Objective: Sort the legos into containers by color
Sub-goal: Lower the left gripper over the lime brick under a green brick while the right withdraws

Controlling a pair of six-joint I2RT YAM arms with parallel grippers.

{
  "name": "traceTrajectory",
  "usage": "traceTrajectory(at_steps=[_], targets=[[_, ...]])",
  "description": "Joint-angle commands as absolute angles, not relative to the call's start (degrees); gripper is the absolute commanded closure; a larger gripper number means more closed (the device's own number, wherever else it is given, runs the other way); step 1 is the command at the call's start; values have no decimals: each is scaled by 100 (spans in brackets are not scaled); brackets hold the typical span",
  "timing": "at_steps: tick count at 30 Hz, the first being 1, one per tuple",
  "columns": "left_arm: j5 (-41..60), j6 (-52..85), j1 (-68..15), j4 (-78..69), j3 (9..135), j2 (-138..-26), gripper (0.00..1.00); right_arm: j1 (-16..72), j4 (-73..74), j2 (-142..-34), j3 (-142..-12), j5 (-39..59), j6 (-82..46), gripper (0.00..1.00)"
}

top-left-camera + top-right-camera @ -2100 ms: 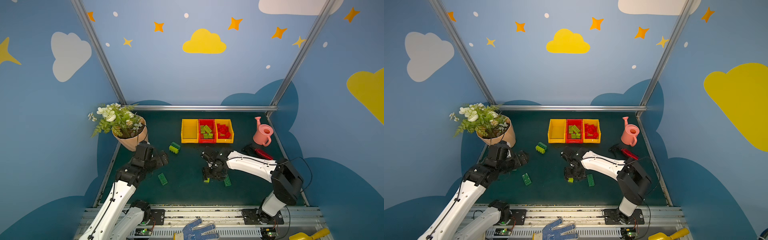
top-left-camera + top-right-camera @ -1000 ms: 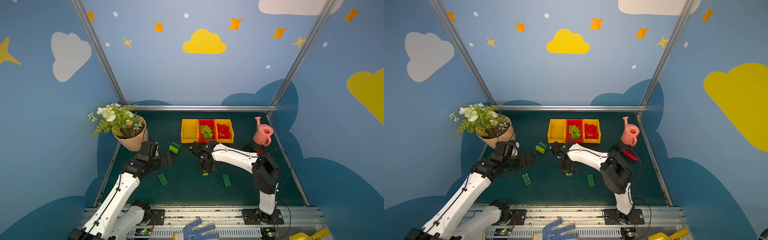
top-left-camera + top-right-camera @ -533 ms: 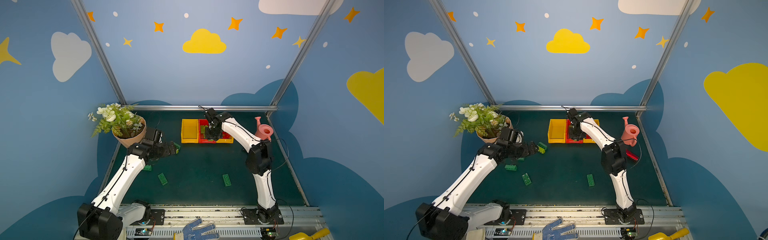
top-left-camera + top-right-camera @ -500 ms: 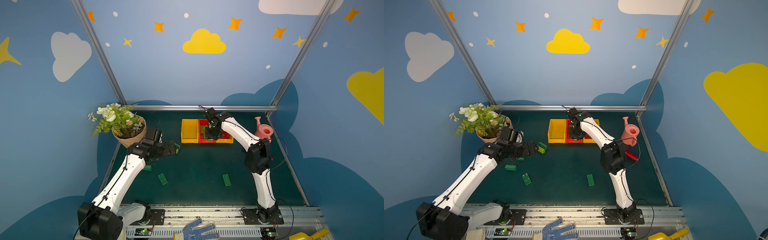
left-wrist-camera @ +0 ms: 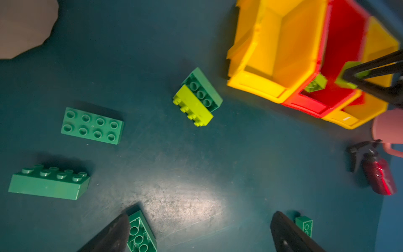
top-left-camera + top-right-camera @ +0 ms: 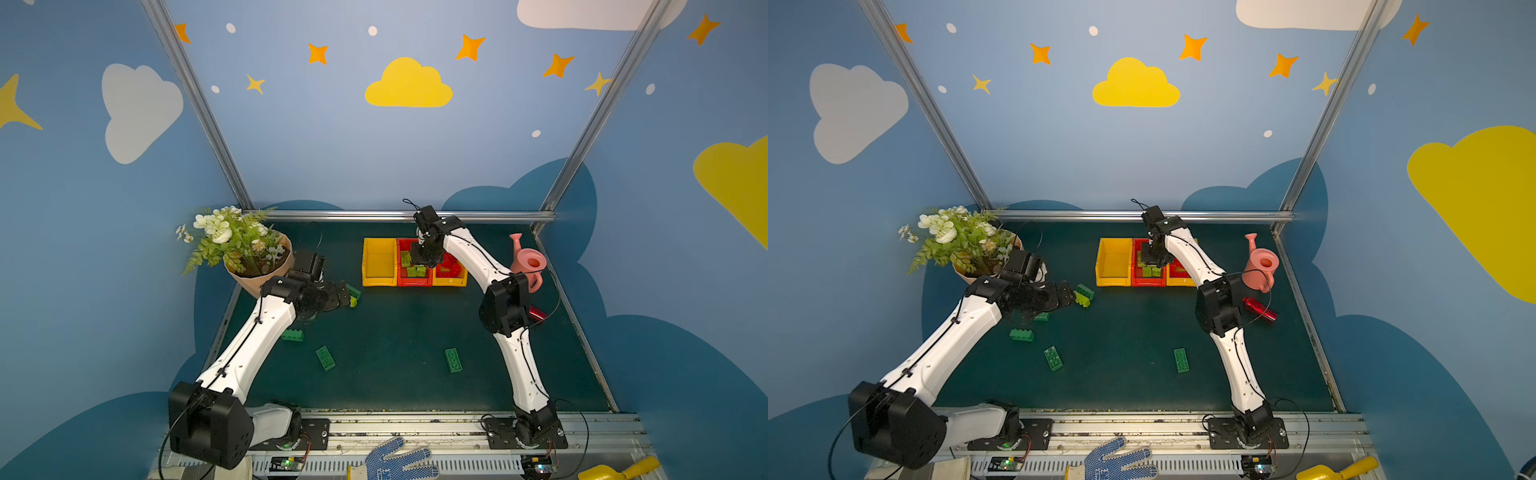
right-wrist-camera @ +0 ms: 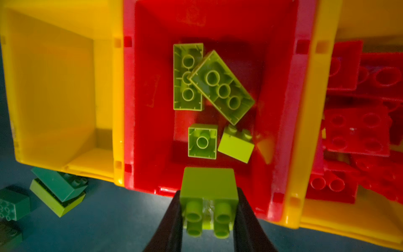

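Right wrist: lime brick in hand

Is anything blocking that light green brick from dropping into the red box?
Nothing visible does. The right end effector holds the lime brick over the open red bin, by its near rim. Four lime bricks already lie inside, with room left.

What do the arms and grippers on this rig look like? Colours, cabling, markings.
The left arm and right arm share smooth white link shells, bulky black joint housings and black bases; a thin black cable is clipped along the links. The left gripper and right gripper are black, with dark, tapering wedge-shaped fingers. No legible markings.
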State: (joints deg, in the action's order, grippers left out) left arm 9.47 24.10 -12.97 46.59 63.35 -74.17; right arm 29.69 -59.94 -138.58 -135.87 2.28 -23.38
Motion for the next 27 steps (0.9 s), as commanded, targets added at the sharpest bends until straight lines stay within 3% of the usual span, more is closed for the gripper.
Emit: traceTrajectory(at_steps=[1, 3, 6, 15, 27], targets=[[782, 2421, -1216, 4844, 6416, -7578, 0, 2926, -5935, -14078, -13877, 516, -2246, 48], [791, 2457, -1200, 4813, 6442, -7672, 0, 2918, -5916, -14050, -13906, 624, -2191, 27], [841, 2505, -1178, 4719, 6480, -7838, 0, 2938, -5917, -13814, -13856, 745, -2089, 19], [809, 1438, -1167, 4827, 6957, -8924, 0, 2928, -6414, -12576, -13265, 1222, -1807, 14], [765, 762, -1160, 4555, 7874, -10382, 2, 2967, -6601, -10199, -10466, 1473, -1912, 10]])
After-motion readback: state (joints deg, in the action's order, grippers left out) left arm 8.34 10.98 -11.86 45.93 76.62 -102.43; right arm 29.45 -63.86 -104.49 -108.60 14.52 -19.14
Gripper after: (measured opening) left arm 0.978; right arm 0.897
